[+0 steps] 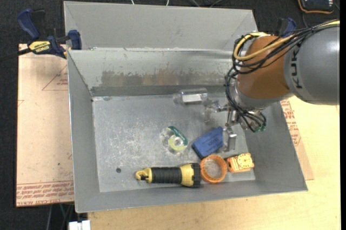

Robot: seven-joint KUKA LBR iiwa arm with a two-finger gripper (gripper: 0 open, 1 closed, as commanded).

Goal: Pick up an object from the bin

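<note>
Six loose things sit in the grey bin (124, 120), and plenty here is hard to read. The arm (319, 66) comes in from the right; its orange cover (262, 74), looped with cables (250, 47), blocks the bin's back right corner. Below it the gripper (231, 142) is a slim bit of metal against grey metal; wide or narrow, I cannot tell, and I cannot make out anything held in it. It is down low in the right half of the bin, at the right end of a blue wedge-shaped thing (208, 143); touching it or just beside it, I cannot tell, since that end slips behind the gripper.

The blue wedge-shaped thing lies flat, nearer the front edge than the back wall; its long axis slants from front left to back right, with the back right end towards the gripper.

The arm's grey link lies level across the right rim; the orange cover turns downward, and the gripper hangs roughly straight down from it.

Just in front of the wedge lies an orange ring (214, 168); a small orange-and-yellow block (241, 163) sits to its right; a black-and-yellow tool (168, 175) lies along the front edge. A clear roll with green and yellow (175, 140) rests left of the wedge; a silvery piece (192, 97) by the back wall nearly blends into it.
</note>
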